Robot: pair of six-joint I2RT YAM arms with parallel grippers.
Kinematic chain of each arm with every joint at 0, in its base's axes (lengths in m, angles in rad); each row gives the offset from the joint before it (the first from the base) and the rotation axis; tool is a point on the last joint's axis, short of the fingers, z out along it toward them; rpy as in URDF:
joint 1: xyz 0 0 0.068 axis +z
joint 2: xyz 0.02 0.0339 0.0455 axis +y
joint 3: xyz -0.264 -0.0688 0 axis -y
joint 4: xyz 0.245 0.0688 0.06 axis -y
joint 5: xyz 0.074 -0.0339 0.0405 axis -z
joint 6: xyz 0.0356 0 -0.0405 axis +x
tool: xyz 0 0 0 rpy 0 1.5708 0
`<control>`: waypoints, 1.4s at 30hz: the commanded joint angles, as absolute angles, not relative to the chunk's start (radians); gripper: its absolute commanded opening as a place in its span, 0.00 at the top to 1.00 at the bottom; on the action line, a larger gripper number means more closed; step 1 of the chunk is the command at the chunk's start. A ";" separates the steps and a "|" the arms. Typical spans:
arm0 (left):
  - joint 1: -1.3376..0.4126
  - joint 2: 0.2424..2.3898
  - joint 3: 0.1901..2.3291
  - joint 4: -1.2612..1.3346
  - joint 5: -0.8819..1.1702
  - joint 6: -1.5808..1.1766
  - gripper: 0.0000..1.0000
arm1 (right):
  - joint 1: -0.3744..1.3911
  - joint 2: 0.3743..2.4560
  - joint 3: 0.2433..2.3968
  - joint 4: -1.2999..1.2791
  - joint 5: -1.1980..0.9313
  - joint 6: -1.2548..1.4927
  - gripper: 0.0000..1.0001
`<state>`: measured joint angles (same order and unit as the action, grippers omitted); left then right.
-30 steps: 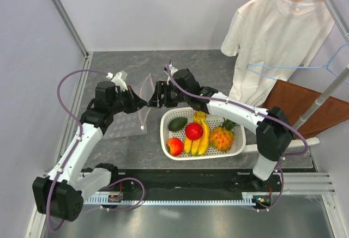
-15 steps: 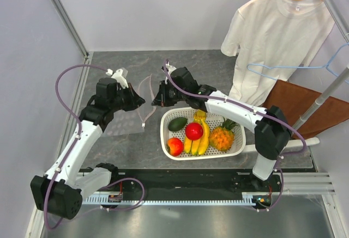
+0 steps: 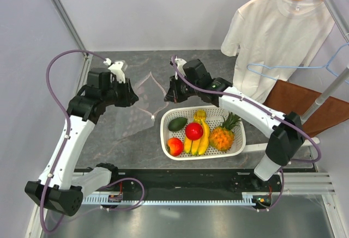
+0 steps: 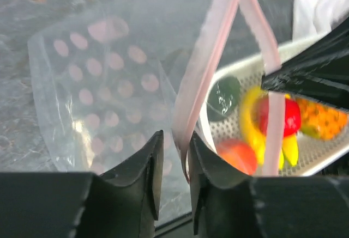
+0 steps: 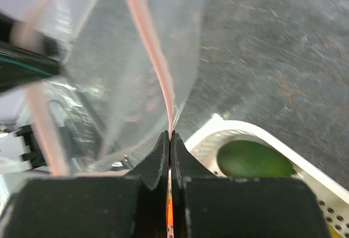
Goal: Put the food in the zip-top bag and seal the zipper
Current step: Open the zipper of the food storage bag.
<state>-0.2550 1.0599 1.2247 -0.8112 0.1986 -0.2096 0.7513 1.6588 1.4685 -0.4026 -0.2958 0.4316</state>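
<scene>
The clear zip-top bag (image 3: 150, 95) hangs between my two grippers with its mouth spread, left of the basket. My right gripper (image 5: 170, 134) is shut on the pinkish zipper (image 5: 147, 47) at the mouth's right side. My left gripper (image 4: 175, 137) has its jaws apart, and the other zipper (image 4: 212, 47) lip lies loose in the gap against the right finger. The food lies in the white basket (image 3: 240, 140): avocado (image 3: 177, 123), red apple (image 3: 193, 130), banana bunch (image 3: 200, 134), pineapple (image 3: 222, 137), red-orange fruit (image 3: 174, 146). The left wrist view shows the fruit through the bag.
A white T-shirt (image 3: 272, 36) hangs on a hanger at the back right, with a blue hanger (image 3: 283, 69) and a brown board (image 3: 305, 107) below it. A metal rail (image 3: 82, 80) runs along the table's left edge.
The right gripper has shut on the zipper strip and drawn right. The left arm has pulled back to the left and its jaws have come apart. The bag's mouth has spread wider.
</scene>
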 commanded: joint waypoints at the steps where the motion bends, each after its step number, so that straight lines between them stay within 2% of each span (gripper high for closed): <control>1: -0.256 1.098 1.242 -0.848 0.341 -0.156 0.61 | 0.773 1.611 1.531 -0.367 -0.382 0.423 1.00; 6: -0.258 1.127 1.261 -0.839 0.318 -0.166 0.51 | 0.807 1.595 1.528 -0.353 -0.399 0.423 1.00; 10: -0.258 1.115 1.276 -0.834 0.287 -0.164 0.52 | 0.813 1.591 1.526 -0.353 -0.403 0.437 1.00; 11: -0.258 1.109 1.281 -0.834 0.291 -0.160 0.56 | 0.813 1.591 1.526 -0.356 -0.405 0.443 1.00; 12: -0.256 1.103 1.282 -0.834 0.298 -0.158 0.73 | 0.813 1.589 1.523 -0.356 -0.405 0.446 1.00; 15: -0.255 1.069 1.305 -0.864 0.316 -0.140 0.98 | 0.813 1.582 1.522 -0.368 -0.399 0.445 1.00; 22: -0.255 0.959 1.364 -1.018 0.333 -0.114 0.98 | 0.799 1.563 1.535 -0.465 -0.272 0.367 1.00; 28: -0.255 0.980 1.419 -1.233 0.376 -0.101 0.98 | 0.781 1.578 1.615 -0.601 -0.345 0.287 1.00; 31: -0.255 0.962 1.388 -1.203 0.468 -0.097 0.98 | 0.781 1.578 1.644 -0.719 -0.373 0.209 1.00; 34: -0.255 1.003 1.376 -1.172 0.465 -0.087 0.98 | 0.781 1.557 1.643 -0.796 -0.380 0.132 1.00; 38: -0.255 1.058 1.320 -1.091 0.483 -0.130 0.98 | 0.781 1.505 1.553 -0.784 -0.383 0.086 1.00; 41: -0.256 1.086 1.250 -1.013 0.560 -0.185 0.98 | 0.781 1.496 1.520 -0.756 -0.371 0.075 0.92; 42: -0.258 1.095 1.237 -0.993 0.572 -0.192 0.98 | 0.781 1.499 1.519 -0.750 -0.370 0.069 0.84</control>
<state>-0.2550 1.0657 1.2949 -1.1027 0.4664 -0.1379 0.7826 1.5303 1.5375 -0.7532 -0.3695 0.1307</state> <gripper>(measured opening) 0.029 0.072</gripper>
